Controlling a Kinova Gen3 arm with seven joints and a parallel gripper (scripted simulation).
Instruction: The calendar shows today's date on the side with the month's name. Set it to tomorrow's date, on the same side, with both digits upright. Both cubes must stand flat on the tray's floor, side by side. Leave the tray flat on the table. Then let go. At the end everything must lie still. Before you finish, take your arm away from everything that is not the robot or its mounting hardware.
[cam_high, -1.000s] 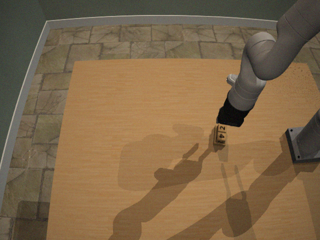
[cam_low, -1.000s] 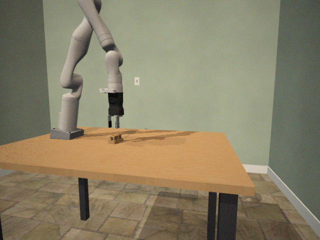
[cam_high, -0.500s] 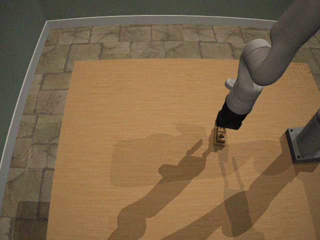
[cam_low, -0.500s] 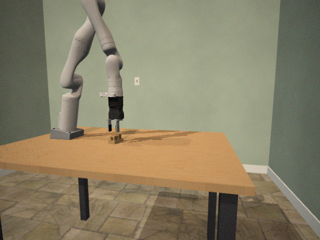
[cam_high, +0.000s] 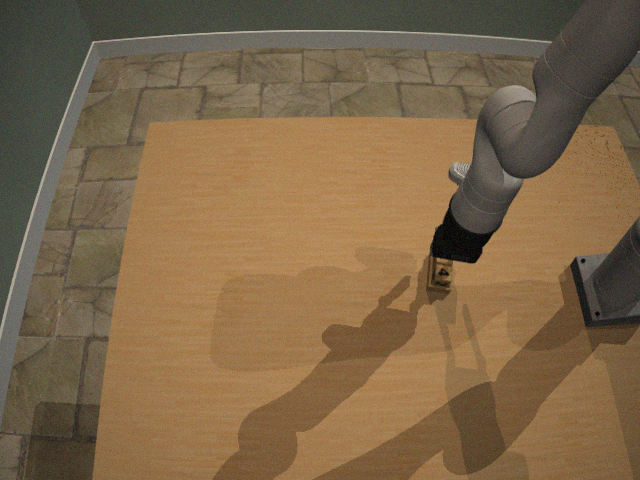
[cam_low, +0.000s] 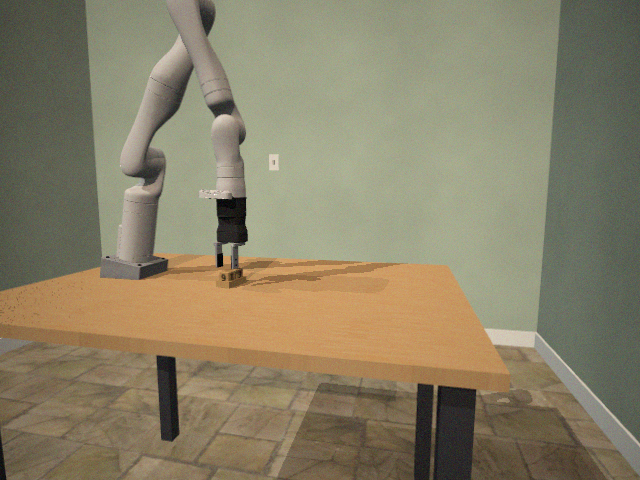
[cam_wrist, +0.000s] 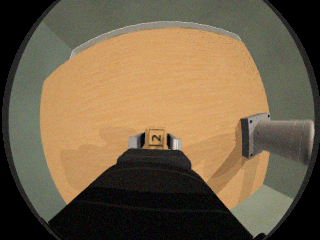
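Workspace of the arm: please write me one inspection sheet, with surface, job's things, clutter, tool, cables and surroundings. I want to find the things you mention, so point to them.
Surface: wooden table (cam_high: 248, 196) (cam_low: 310, 315) (cam_wrist: 150, 90), lit unevenly, with arm shadows across it; dark specks near one corner.
Job's things: small wooden tray (cam_high: 438, 289) (cam_low: 227, 284) standing on the table, cubes in it; a 4 faces up on one cube (cam_high: 443, 272), a 2 on another (cam_wrist: 156, 137).
Clutter: nothing seen.
Tool: the gripper (cam_low: 226, 263) (cam_wrist: 155, 138) is open above the tray, holding nothing.
Cables: nothing seen.
Surroundings: green walls (cam_low: 387, 129), stone-tiled floor (cam_low: 232, 413), wall switch (cam_low: 273, 162).
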